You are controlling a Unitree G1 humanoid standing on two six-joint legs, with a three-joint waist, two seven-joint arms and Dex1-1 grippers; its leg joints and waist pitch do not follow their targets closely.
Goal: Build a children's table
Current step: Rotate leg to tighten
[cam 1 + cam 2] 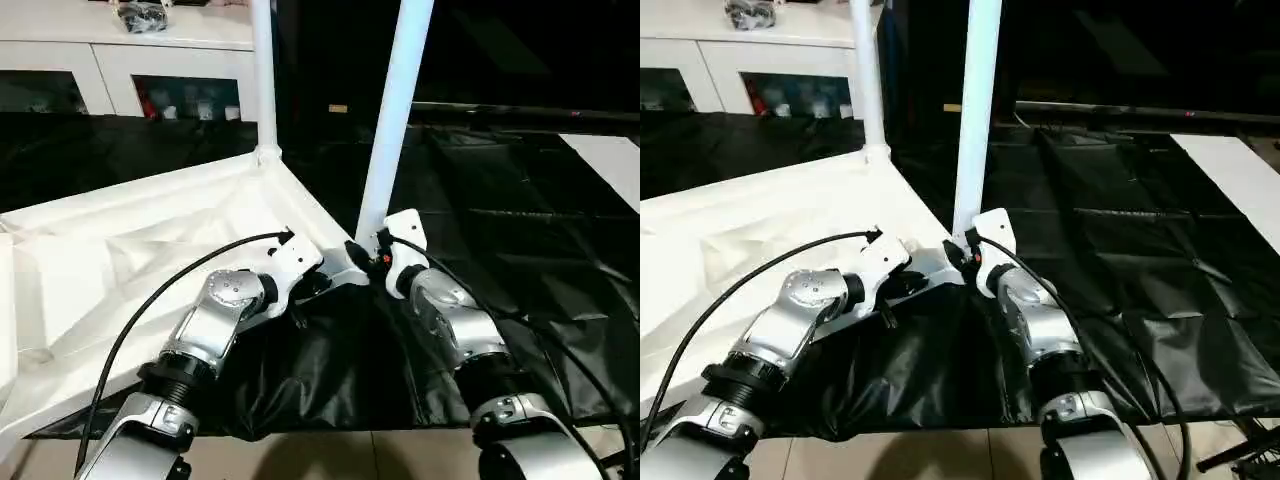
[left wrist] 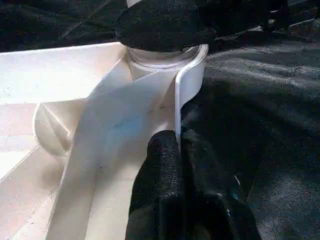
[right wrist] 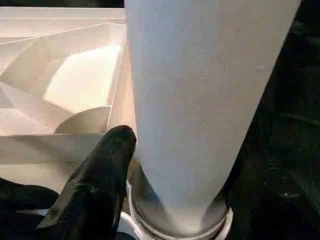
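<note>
1. The white table top is seen lying upside down on the black sheet, its ribbed underside facing up; it takes up the left of the scene, with a white cabinet behind it.
2. The left gripper is closed flat on the table top's thin side rim, just short of the near corner; its forearm is stretched forward and inward, low over the sheet's edge.
3. One table leg is seen standing upright in the far corner socket.
4. A second table leg is seated in the near corner socket, its long axis rising and tilting slightly to the right.
5. The right gripper is set at the flared foot of this leg, directly ahead of its wrist; one black finger lies against the leg. Whether the leg is clamped cannot be told.
6. The right arm is judged the nearer for pressing the leg home, while the left steadies the top.
</note>
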